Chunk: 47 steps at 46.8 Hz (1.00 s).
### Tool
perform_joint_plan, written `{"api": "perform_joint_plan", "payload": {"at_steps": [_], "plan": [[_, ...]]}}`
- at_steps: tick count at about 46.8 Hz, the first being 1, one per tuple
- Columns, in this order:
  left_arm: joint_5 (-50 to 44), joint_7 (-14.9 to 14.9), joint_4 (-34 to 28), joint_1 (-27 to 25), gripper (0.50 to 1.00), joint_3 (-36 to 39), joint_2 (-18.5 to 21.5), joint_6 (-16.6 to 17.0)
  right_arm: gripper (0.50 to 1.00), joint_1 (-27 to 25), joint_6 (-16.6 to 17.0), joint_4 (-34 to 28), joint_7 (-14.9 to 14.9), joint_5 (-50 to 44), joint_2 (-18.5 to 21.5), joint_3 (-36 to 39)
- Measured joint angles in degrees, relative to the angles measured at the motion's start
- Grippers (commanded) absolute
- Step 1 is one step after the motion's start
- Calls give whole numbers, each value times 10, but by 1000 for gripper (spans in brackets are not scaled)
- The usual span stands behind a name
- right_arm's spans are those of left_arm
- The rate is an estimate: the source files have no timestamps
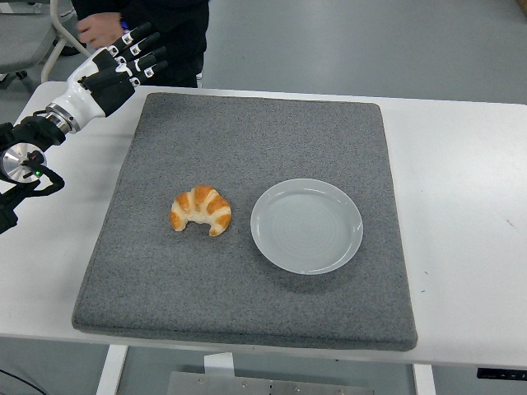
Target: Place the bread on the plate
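Showing one croissant and one grey plate, both lying on one grey felt mat. Bearing the mat, one white table. Reaching in from the left, one robot hand, fingers extended and holding nothing. Standing at the top edge, one person, one hand showing.

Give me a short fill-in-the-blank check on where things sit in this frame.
1. The croissant lies on the grey mat, to the ____ of the plate in the picture.
2. The plate holds ____.
3. The left hand is raised over the table's far-left corner with its fingers ____.
4. The croissant and the plate are ____, not touching.

Missing words: left; nothing; open; apart
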Motion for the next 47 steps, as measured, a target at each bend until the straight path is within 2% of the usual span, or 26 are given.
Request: {"api": "perform_joint_plan", "payload": {"at_steps": [22, 34, 42, 47], "plan": [[-2, 0, 0, 0, 990, 1, -3, 0, 930, 0, 0, 0, 0, 0, 0, 0], [-7, -4, 36, 13, 988, -3, -35, -3, 930, 0, 1, 0, 0, 0, 0, 0], [-6, -6, 82, 13, 988, -3, -66, -3, 930, 0, 1, 0, 0, 0, 0, 0], [-6, -7, 91, 13, 988, -6, -70, -3, 930, 0, 1, 0, 0, 0, 0, 0]]}}
